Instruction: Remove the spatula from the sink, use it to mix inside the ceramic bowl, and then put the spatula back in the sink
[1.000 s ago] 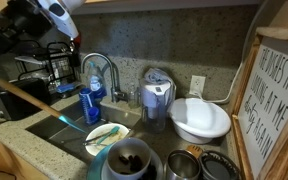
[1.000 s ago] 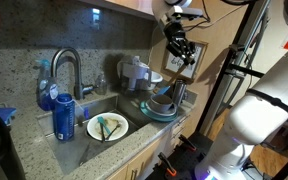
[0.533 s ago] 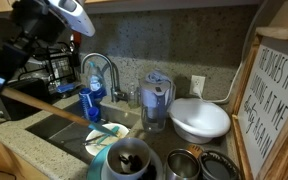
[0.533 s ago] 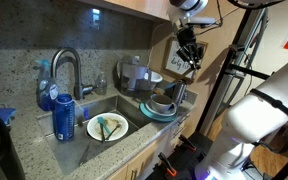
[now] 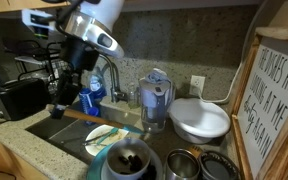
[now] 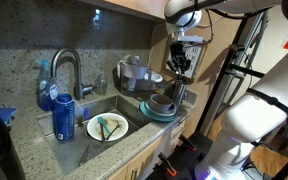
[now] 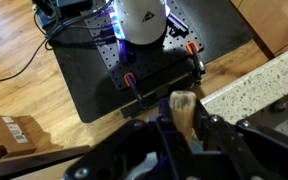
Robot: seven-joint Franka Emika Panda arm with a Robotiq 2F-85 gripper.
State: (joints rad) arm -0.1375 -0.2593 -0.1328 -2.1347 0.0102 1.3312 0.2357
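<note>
Gripper [image 5: 61,99] has swung the spatula [image 5: 106,120] toward the ceramic bowl [image 5: 110,164].

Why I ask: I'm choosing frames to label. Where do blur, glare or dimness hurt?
In an exterior view the light is dim and warm, the arm looks motion-smeared, and the spatula is soft. In an exterior view a blue glare spot sits on the backsplash. In the wrist view the gripper and its jaws are dark and unfocused, and the light strip on the white robot base is blown out.

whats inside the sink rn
A white plate lies in the sink, with small teal-green items on it. The basin floor under the plate is covered; those items look like utensils.
</note>
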